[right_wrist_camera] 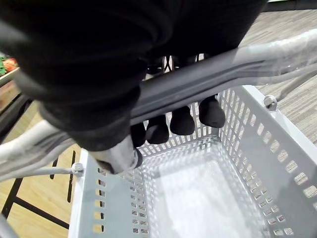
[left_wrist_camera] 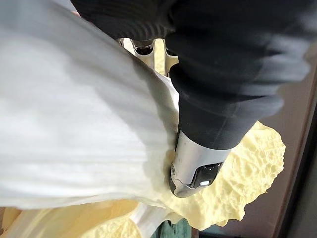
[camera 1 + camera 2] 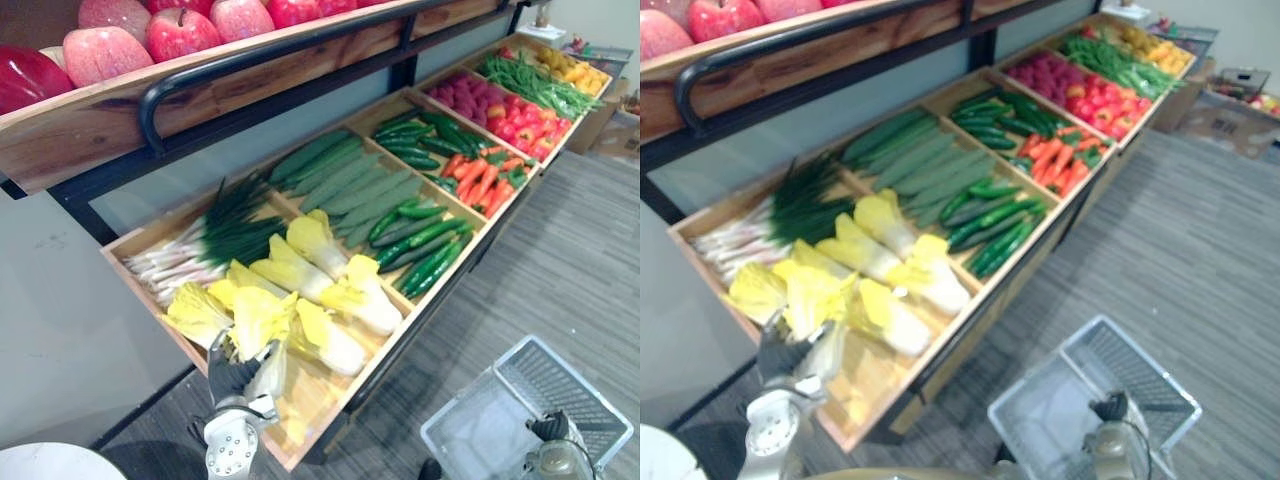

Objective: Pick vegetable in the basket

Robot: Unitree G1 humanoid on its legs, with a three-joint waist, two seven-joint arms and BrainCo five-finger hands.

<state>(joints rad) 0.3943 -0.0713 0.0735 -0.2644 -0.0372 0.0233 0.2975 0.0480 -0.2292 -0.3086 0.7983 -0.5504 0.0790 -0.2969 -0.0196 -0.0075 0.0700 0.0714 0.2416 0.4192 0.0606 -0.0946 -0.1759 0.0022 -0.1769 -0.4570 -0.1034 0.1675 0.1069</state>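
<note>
Cabbage [image 3: 257, 318] lies at the near-left end of the wooden tray [image 3: 318, 398]. We note the left hand [image 3: 232, 376] clamped on its white stalk. The right hand [image 1: 119, 59] is curled round the handle [image 1: 208, 79] of the basket [image 1: 250, 166], near right.

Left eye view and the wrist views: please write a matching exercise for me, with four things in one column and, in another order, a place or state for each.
Column one
1. left hand
2. right hand
3. basket
4. apples

Column two
a. lying on the upper shelf
b. curled round the handle
c. nothing inside it yet
d. gripping a cabbage

Pairs: 1-d, 2-b, 3-c, 4-a
</note>
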